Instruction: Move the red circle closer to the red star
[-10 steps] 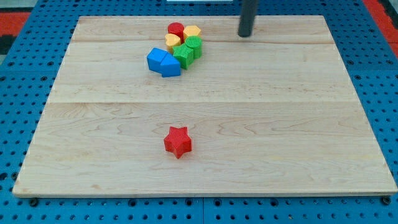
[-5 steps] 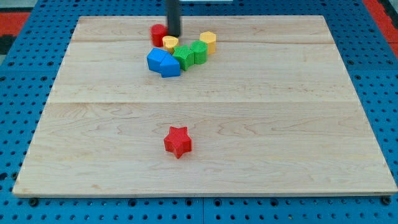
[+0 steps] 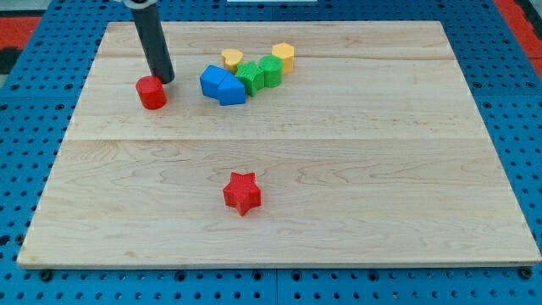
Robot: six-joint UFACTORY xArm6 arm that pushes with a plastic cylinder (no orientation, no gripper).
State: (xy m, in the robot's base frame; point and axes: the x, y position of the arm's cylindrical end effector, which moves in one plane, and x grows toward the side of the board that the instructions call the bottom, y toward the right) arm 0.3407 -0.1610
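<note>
The red circle point(image 3: 152, 91) lies on the wooden board point(image 3: 356, 169) at the upper left, apart from the other blocks. My tip point(image 3: 164, 79) stands just above and to the right of it, touching or nearly touching it. The red star point(image 3: 242, 192) lies below the board's middle, well down and to the right of the red circle.
A cluster sits at the upper middle: two blue blocks point(image 3: 222, 85), two green blocks point(image 3: 259, 73), a small yellow block point(image 3: 232, 58) and a yellow hexagon point(image 3: 283, 56). A blue pegboard point(image 3: 25, 152) surrounds the board.
My tip swept from the upper right leftwards through the cluster's top. The red circle was pushed out left and downward. The yellow blocks shifted apart.
</note>
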